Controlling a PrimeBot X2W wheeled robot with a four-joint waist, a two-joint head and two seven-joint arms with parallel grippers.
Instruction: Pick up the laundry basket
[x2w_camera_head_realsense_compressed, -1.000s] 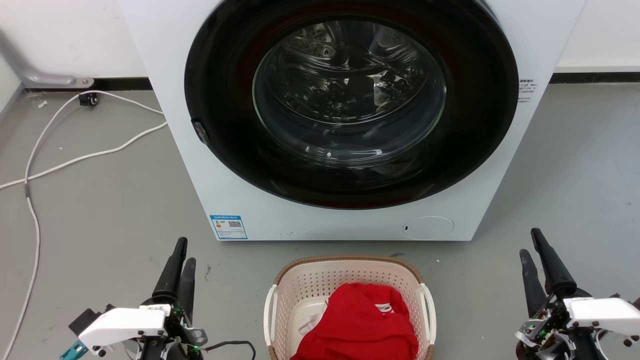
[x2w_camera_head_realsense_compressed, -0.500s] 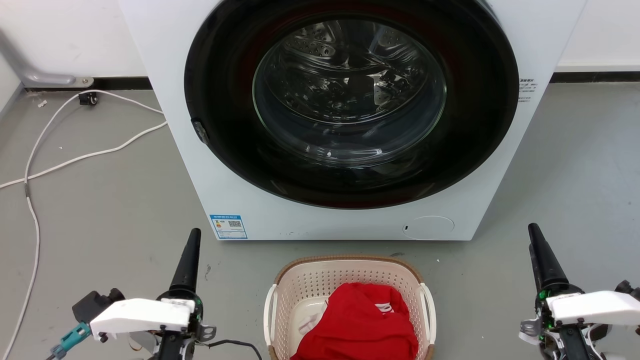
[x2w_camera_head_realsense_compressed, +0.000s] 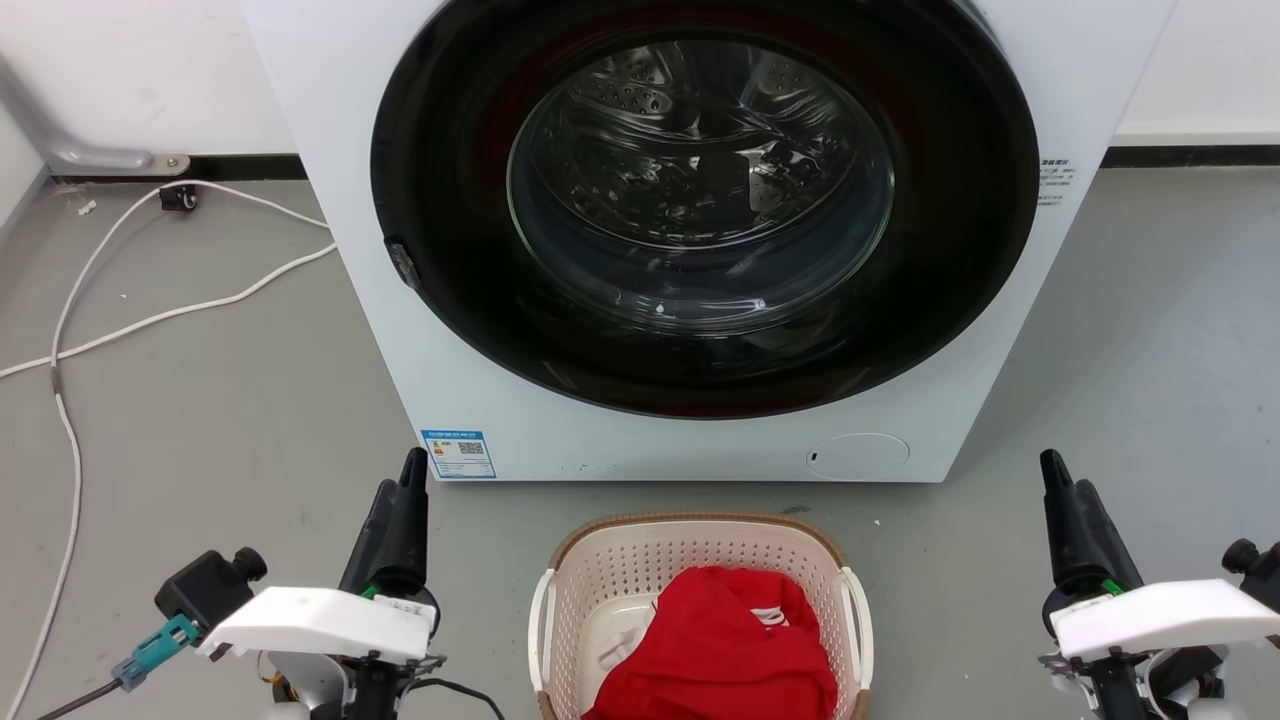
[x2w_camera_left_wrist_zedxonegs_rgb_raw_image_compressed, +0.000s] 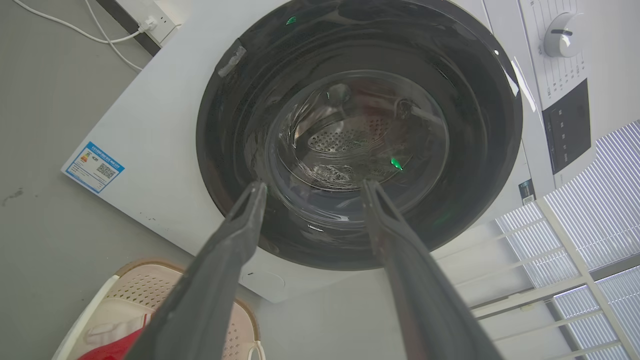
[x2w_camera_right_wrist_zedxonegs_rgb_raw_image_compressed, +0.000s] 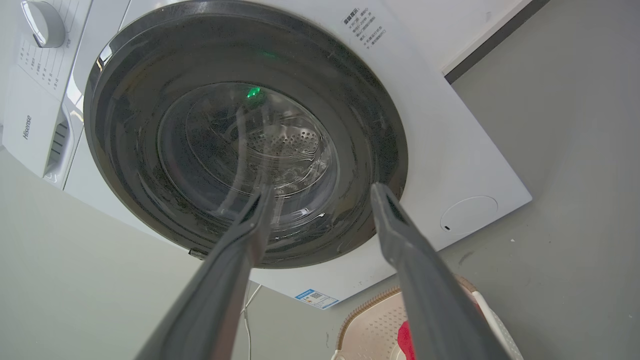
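Our laundry basket (x2w_camera_head_realsense_compressed: 690, 562) is cream perforated plastic, rounded, with a brown woven-look rim and white side handles. It sits on the smooth grey floor (x2w_camera_head_realsense_compressed: 200, 450) just in front of the white washing machine (x2w_camera_head_realsense_compressed: 520, 420), with a crumpled red garment (x2w_camera_head_realsense_compressed: 720, 650) inside. A white cable (x2w_camera_head_realsense_compressed: 150, 318) trails at the left. Our left gripper (x2w_camera_head_realsense_compressed: 412, 470) and right gripper (x2w_camera_head_realsense_compressed: 1058, 478) flank the basket, apart from it. Both have their fingers spread and hold nothing.

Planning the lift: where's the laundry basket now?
Head view, bottom centre: the laundry basket sits on the floor before the washing machine, between the left tool and right tool.
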